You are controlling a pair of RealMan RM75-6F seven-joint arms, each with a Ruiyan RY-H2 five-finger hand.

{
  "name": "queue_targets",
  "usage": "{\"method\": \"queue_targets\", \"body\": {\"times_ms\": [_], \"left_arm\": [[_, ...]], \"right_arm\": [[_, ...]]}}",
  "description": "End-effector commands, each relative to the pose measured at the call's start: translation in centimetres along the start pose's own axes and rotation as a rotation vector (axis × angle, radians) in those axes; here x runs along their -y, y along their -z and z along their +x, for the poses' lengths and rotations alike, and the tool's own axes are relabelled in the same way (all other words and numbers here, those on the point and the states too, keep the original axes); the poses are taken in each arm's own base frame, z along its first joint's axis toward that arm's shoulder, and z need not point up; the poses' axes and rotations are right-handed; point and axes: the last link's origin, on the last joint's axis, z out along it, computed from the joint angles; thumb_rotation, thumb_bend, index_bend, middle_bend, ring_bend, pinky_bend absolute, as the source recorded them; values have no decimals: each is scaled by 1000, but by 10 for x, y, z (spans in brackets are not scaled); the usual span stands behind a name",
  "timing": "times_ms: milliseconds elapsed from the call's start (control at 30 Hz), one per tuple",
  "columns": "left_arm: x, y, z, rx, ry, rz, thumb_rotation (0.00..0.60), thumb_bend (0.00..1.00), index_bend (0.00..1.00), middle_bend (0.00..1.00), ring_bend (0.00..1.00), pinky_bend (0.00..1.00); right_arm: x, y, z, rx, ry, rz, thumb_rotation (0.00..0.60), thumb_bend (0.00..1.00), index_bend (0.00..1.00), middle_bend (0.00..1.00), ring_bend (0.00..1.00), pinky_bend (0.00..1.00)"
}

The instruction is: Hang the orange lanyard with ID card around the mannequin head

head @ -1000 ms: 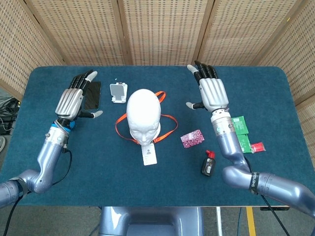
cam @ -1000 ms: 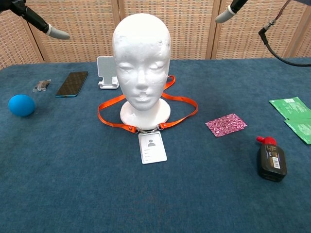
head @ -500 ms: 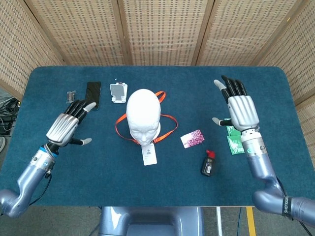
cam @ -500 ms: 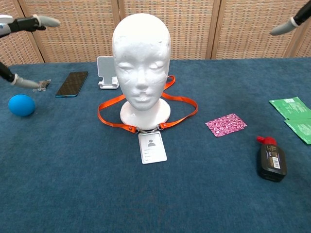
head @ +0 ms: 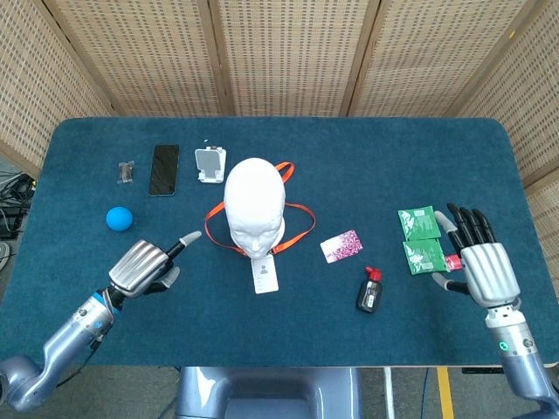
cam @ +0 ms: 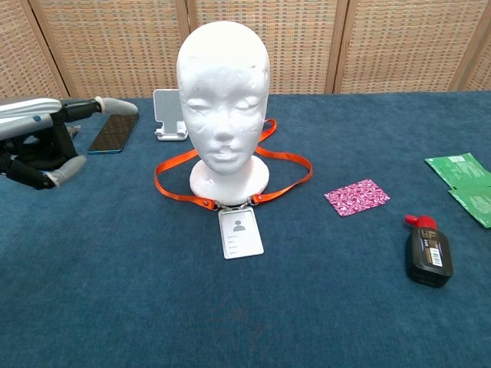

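White foam mannequin head (head: 254,206) stood upright near the middle of the blue-carpeted desk (head: 288,332), face toward the near edge. Orange fabric lanyard (head: 300,212) lay looped on the desk around the head's base, with the white ID card (head: 264,275) flat on the desk just in front of the base, toward the near edge; chest view showed the card clipped to the lanyard (cam: 288,161) under the chin.

Left hand (head: 144,266) was low near the near-left part of the desk, most fingers curled in, one finger (head: 186,239) stretched toward the lanyard without touching it, nothing held. Right hand (head: 479,262) was by the right edge, fingers spread apart and empty, over or just beside a small red packet (head: 452,261); contact could not be told. It did not show in the chest view.

Along the far-left area: black smartphone (head: 163,169), small white phone stand (head: 209,164) just behind the head, small dark clip-like item (head: 126,171) too small to identify. Blue ball (head: 119,218) sat toward the left edge. Right of the head: pink patterned rectangular pouch (head: 341,246), black bottle with red cap (head: 369,291) lying nearer the near edge, two green sachets (head: 418,236) toward the right edge. Woven wicker panels (head: 288,52) stood behind the far edge.
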Motion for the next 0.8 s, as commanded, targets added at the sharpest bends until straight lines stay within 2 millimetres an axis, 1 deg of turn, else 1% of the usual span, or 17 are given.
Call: {"method": "queue_targets", "body": {"times_ms": [33, 133, 200, 333, 533, 633, 800], "left_arm": [[-18, -8, -4, 65, 3, -28, 600, 888, 4, 1000, 954, 1000], [-31, -11, -9, 146, 49, -30, 600, 958, 9, 1000, 956, 1000], [-36, -13, -11, 181, 58, -22, 600, 982, 12, 1000, 956, 1000], [-46, -21, -18, 235, 58, -5, 600, 983, 12, 1000, 956, 1000], [-58, -34, -30, 314, 58, 7, 600, 982, 16, 1000, 956, 1000], [-64, -43, -33, 333, 52, 12, 600, 982, 17, 1000, 956, 1000], [-69, -55, -38, 378, 59, 31, 600, 982, 25, 1000, 956, 1000]], "right_arm": [[-7, 25, -6, 40, 6, -21, 600, 0, 0, 0, 0, 0], [-6, 42, -8, 48, -22, -51, 600, 0, 0, 0, 0, 0], [-5, 49, -8, 42, -24, -64, 600, 0, 0, 0, 0, 0], [-5, 59, -8, 41, 2, -83, 600, 0, 0, 0, 0, 0], [-7, 59, -8, 54, 17, -91, 600, 0, 0, 0, 0, 0], [-8, 58, -11, 69, 24, -94, 600, 0, 0, 0, 0, 0], [-7, 58, -13, 80, 25, -96, 600, 0, 0, 0, 0, 0]]}}
